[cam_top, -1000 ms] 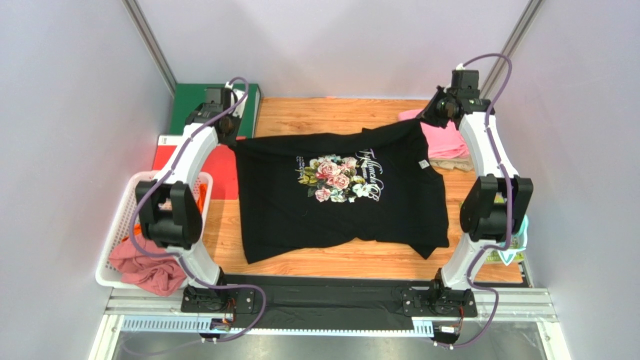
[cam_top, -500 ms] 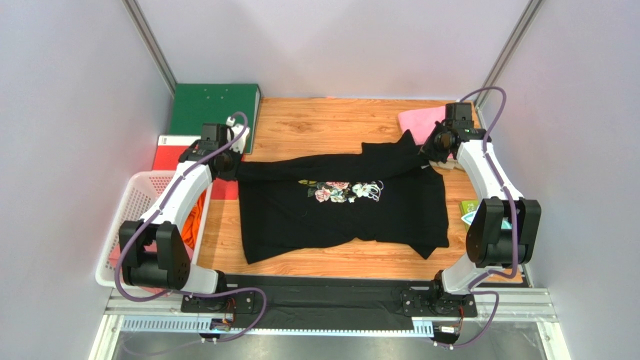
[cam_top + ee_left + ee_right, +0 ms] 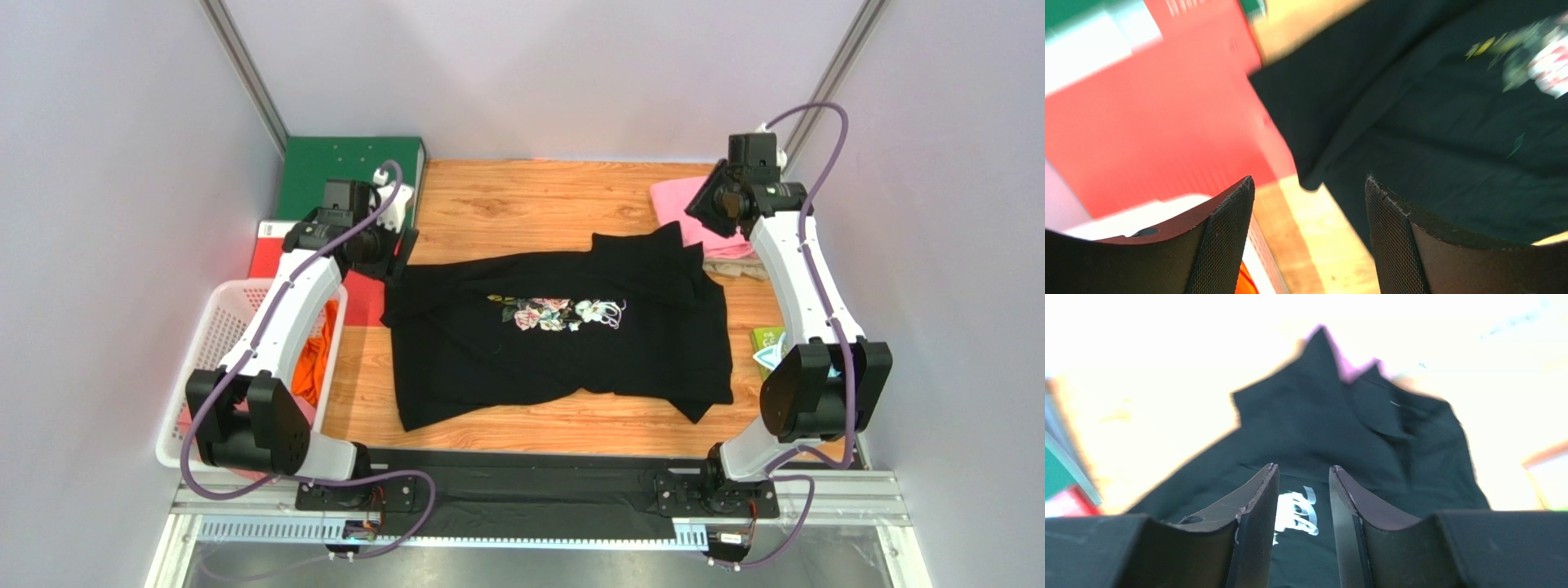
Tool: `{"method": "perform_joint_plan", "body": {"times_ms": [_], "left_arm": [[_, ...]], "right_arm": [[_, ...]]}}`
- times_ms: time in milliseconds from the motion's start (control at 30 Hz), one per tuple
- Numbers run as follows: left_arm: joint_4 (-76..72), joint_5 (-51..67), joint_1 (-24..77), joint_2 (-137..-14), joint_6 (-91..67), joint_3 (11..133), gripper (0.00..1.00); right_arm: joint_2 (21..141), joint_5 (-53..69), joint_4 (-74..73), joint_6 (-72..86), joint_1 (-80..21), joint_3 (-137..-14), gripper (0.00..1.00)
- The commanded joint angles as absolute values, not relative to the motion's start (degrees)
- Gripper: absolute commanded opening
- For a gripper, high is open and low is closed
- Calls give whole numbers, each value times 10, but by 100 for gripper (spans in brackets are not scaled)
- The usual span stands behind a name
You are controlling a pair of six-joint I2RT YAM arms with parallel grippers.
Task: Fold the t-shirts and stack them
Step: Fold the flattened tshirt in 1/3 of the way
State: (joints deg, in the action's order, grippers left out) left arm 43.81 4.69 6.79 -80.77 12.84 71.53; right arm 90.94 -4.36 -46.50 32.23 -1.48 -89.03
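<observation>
- My left gripper (image 3: 396,249) hangs above the far left corner of the black shirt (image 3: 552,361). Its jaws are spread wide and nothing sits between them.
- In my left wrist view, both mesh-faced fingers (image 3: 1229,239) stand clear of the cloth. The shirt's corner lies below them, at the edge of the red binder (image 3: 1161,116).
- My right gripper (image 3: 697,213) sits over the shirt's far right corner with its jaws parted a little. My right wrist view shows only open air in the gap, so it pinches nothing.
- The black shirt lies in the middle of the table (image 3: 528,196). Its far part is doubled over, so only a strip of the rose print shows.
- The shirt's far right corner is rumpled into a couple of peaks just below my right gripper.
- A pink shirt (image 3: 682,196) lies on the far right of the table, partly under my right arm.
- An orange shirt (image 3: 321,349) sits in the white basket (image 3: 221,321) at the left, behind my left arm.
- The green binder (image 3: 344,165) lies beyond the red one at the far left.
</observation>
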Motion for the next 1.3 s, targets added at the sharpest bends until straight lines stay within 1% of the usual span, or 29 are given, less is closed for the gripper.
{"method": "perform_joint_plan", "body": {"times_ms": [0, 33, 67, 100, 133, 167, 200, 233, 267, 433, 567, 700, 733, 833, 1033, 1100, 1167, 1200, 1233, 1267], "left_arm": [[437, 76, 94, -815, 102, 765, 73], [430, 69, 110, -829, 100, 770, 72], [418, 63, 118, -844, 98, 772, 70], [412, 61, 124, -876, 93, 774, 69], [408, 61, 132, -895, 91, 786, 67], [406, 61, 134, -914, 87, 794, 63], [404, 61, 134, -944, 77, 802, 61], [402, 55, 134, -958, 76, 815, 58], [400, 54, 134, -969, 76, 822, 57], [399, 62, 134, -1010, 83, 831, 53], [393, 56, 134, -1031, 97, 812, 52], [366, 40, 134, -1029, 112, 777, 51], [363, 37, 134, -1028, 114, 769, 51], [372, 54, 133, -1025, 114, 763, 51], [405, 112, 126, -1010, 96, 779, 51], [422, 127, 126, -1011, 96, 785, 50], [451, 161, 127, -991, 102, 772, 50], [463, 171, 128, -977, 108, 766, 49], [484, 195, 129, -962, 116, 749, 49], [495, 206, 129, -921, 142, 739, 49]], "right_arm": [[926, -44, -427, 345, -52, -940, 41], [939, -15, -409, 351, -63, -942, 41], [975, 12, -386, 354, -67, -948, 40], [999, 30, -382, 357, -70, -974, 40], [1025, 52, -388, 355, -77, -994, 36], [1076, 60, -408, 349, -83, -1013, 36], [1098, 63, -421, 346, -87, -1052, 36], [1116, 68, -429, 343, -95, -1062, 35], [1137, 71, -434, 339, -98, -1068, 35], [1150, 76, -417, 335, -110, -1035, 36], [1175, 77, -429, 324, -123, -1024, 36], [1201, 73, -431, 316, -134, -1019, 41], [1205, 74, -430, 316, -134, -1020, 41], [1231, 79, -430, 316, -134, -1034, 41], [1296, 89, -469, 311, -135, -1135, 40], [1295, 93, -478, 310, -138, -1135, 40], [1261, 92, -472, 307, -141, -1097, 40], [1245, 92, -468, 304, -145, -1074, 40], [1224, 89, -460, 303, -147, -1020, 40], [1176, 86, -433, 306, -150, -983, 40]]}}
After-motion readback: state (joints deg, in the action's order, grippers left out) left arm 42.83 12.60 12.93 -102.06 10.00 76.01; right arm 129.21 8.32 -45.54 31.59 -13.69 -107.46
